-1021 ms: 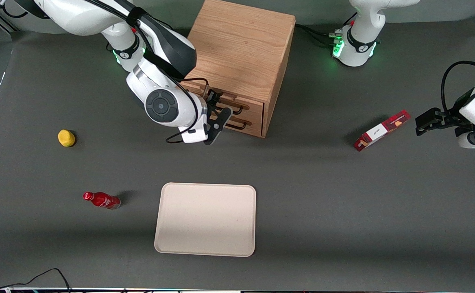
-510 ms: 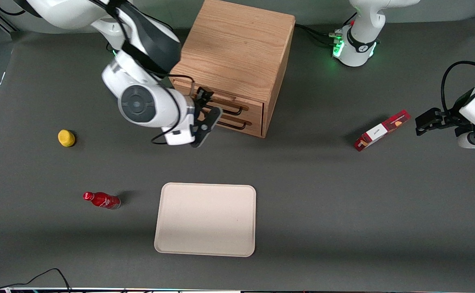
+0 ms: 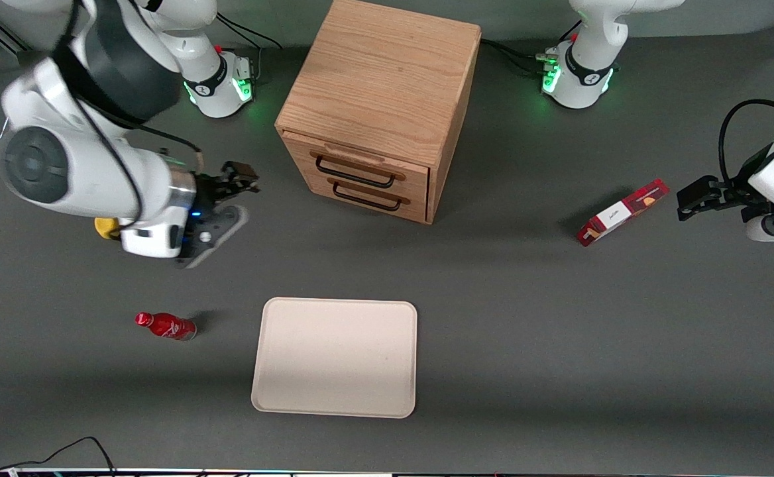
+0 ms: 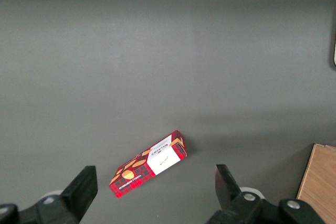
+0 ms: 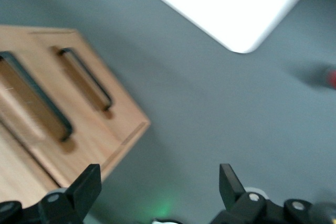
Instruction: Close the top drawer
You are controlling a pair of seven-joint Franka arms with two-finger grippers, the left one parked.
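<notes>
Top drawer (image 3: 359,167) first by name, though the scene reads best from the front camera's edge inward: nearest lies a cream tray (image 3: 334,357), with a small red bottle (image 3: 165,326) on its side toward the working arm's end of the table. Farther in, the gripper (image 3: 228,202) hangs above the table well apart from the cabinet (image 3: 377,99), toward the working arm's end; in the wrist view its fingers (image 5: 86,186) stand wide apart with nothing between them. A yellow object (image 3: 103,226) peeks out beside the arm's wrist, and a red box (image 3: 620,212) lies toward the parked arm's end. Farthest in is the oak cabinet, and the drawer is the upper of its two fronts, a thin black wire handle (image 3: 354,173) below a raised wooden strip. Its front looks flush with the lower drawer (image 3: 368,196), so I judge it already pushed home. As solid wood on runners it should feel stiff and moderately heavy, sliding rather than tipping; a flat push on the panel beside the handle would serve better than a pinch on the slim, slippery wire.
</notes>
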